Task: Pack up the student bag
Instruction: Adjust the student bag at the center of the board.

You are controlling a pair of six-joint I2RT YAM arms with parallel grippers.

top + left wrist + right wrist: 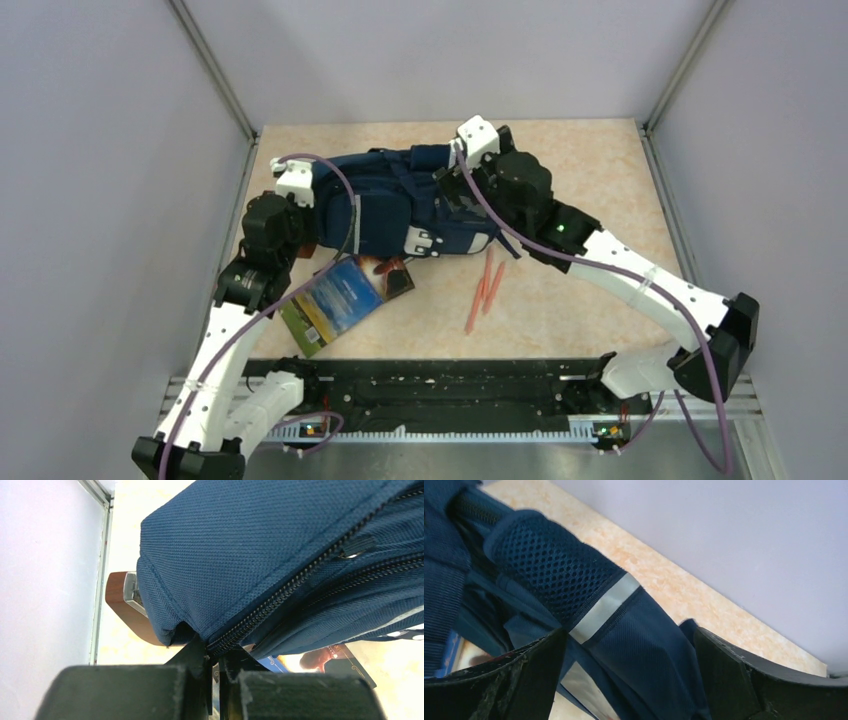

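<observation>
The student bag (395, 200) is a navy backpack lying on its side across the middle of the table. My left gripper (312, 215) is at its left end; in the left wrist view the gripper (215, 660) is shut on the bag's zip seam (280, 597). My right gripper (452, 190) is at the bag's right end. In the right wrist view it (629, 680) is open wide, and a padded mesh strap (549, 575) with a grey reflective strip (604, 607) lies between its fingers.
A book (345, 295) with a blue and green cover lies in front of the bag. Three orange-red pencils (485, 285) lie to its right. A brown wooden-edged object (125, 605) pokes out under the bag's left end. Walls close in both sides.
</observation>
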